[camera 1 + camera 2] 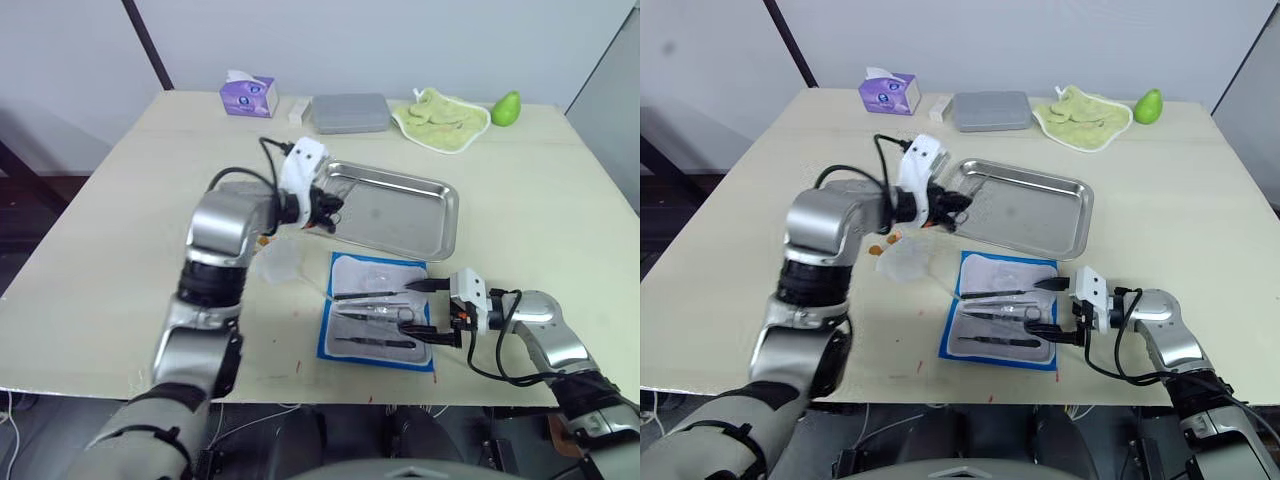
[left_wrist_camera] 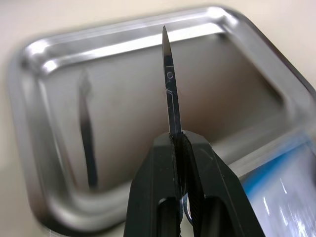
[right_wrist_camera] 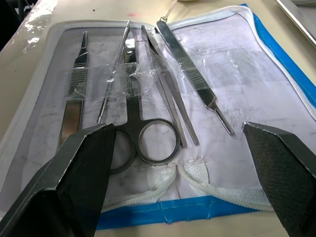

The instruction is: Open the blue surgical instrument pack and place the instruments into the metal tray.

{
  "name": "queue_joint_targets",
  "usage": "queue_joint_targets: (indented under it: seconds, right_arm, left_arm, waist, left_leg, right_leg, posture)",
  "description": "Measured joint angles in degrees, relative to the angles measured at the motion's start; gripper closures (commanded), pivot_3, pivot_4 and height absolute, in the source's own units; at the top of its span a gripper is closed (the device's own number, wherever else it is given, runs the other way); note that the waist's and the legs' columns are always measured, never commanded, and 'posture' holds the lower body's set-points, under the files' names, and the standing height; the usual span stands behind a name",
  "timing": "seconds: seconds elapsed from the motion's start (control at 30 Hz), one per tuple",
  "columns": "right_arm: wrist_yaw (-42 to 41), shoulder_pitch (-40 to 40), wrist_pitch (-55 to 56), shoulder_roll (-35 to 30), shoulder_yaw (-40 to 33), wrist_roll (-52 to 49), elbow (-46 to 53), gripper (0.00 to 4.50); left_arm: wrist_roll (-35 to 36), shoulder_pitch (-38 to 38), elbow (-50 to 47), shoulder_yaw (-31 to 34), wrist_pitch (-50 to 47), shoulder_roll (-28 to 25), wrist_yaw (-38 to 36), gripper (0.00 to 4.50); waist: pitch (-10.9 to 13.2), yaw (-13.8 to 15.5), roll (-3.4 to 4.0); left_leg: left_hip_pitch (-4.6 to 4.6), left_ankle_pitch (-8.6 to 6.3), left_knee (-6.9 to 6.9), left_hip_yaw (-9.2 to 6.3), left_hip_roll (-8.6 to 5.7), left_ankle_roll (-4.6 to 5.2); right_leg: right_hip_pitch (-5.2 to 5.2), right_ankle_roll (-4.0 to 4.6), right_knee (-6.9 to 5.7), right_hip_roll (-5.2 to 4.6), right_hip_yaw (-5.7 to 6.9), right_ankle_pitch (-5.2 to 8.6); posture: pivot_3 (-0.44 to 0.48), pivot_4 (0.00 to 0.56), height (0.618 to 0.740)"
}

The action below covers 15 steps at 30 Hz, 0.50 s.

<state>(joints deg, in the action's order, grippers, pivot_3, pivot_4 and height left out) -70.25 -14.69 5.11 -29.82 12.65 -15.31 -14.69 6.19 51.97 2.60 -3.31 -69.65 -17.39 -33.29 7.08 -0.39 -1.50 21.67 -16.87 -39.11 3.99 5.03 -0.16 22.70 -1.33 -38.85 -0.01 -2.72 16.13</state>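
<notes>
Pale tabletop [image 1: 100, 260]: left pincer [image 2: 178, 143] clenches scissors [image 2: 169, 94] over the tray [image 1: 440, 215]; right pincer [image 3: 180, 148] gapes above the pack [image 1: 340, 345]. Thin grip: scissors could slip.

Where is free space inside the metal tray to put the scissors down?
The whole floor of the metal tray looks bare. The left hand holds the scissors over its near-left end. The open pack beside it is crowded.
</notes>
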Motion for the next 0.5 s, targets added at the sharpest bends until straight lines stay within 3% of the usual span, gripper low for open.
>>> queue_joint_targets:
  seconds: [0.2,0.5]
  right_arm:
    - [-0.03,0.14,-0.08,0.05,-0.11,-0.05,0.17,0.0]
    - [0.29,0.74,-0.57,-0.24,-0.16,-0.07,1.18,0.0]
  left_arm:
    - [-5.06,2.9,10.95,-0.46,4.19,6.54,14.61,4.45]
    - [-4.78,7.36,24.43,1.81,8.08,11.79,20.96,4.45]
  waist:
    - [0.04,-0.22,0.05]
    - [0.05,-0.23,0.05]
  left_leg:
    - [-0.01,0.0,0.06,-0.13,-0.06,-0.01]
    - [0.02,0.01,0.06,-0.14,-0.08,-0.02]
  right_leg:
    - [0.02,0.0,0.0,0.06,-0.09,0.0]
    - [0.02,-0.01,0.02,0.06,-0.05,0.0]
  posture:
    - [0.0,0.15,0.74]
    - [0.0,0.15,0.74]
